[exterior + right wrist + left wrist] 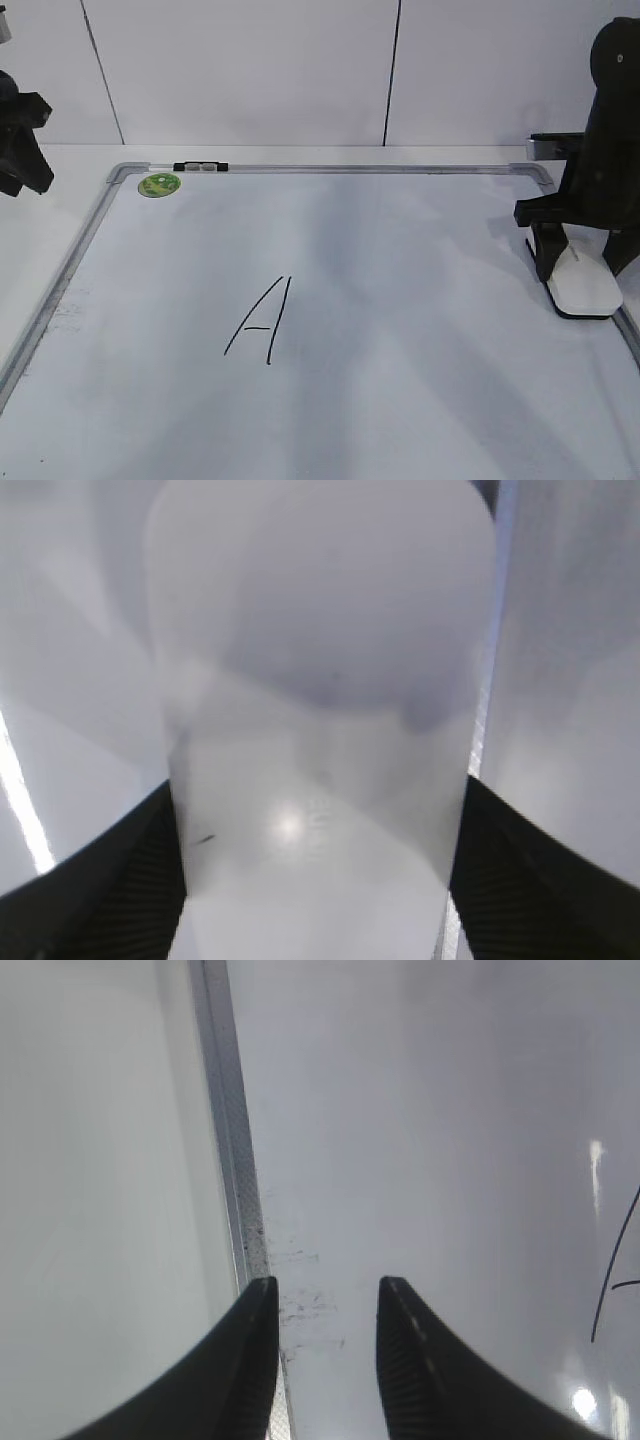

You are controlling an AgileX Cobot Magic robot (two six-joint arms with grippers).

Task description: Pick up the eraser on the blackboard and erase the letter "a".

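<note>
- The large white dry-erase blackboard with a grey metal frame (330, 168) lies flat on the white table (40, 215).
- A round green sticker (159, 184) sits in its far-left corner; a black-and-white marker (200, 167) lies along the far frame edge just beside it.
- A large capital "A" in black marker (262, 318) is drawn near the board's centre. No small lowercase "a" can be made out.
- The white rounded-rectangular plastic eraser with a thin black underside (583, 284) rests on the board at its right edge, close to the frame.
- The right gripper (318, 880) straddles the eraser, jaws wide, one black finger (530, 880) on each side; whether they press it cannot be told.
- The left gripper (328, 1305) hangs partly open and empty over the board's left frame, above faint black smudges (300, 1305).
</note>
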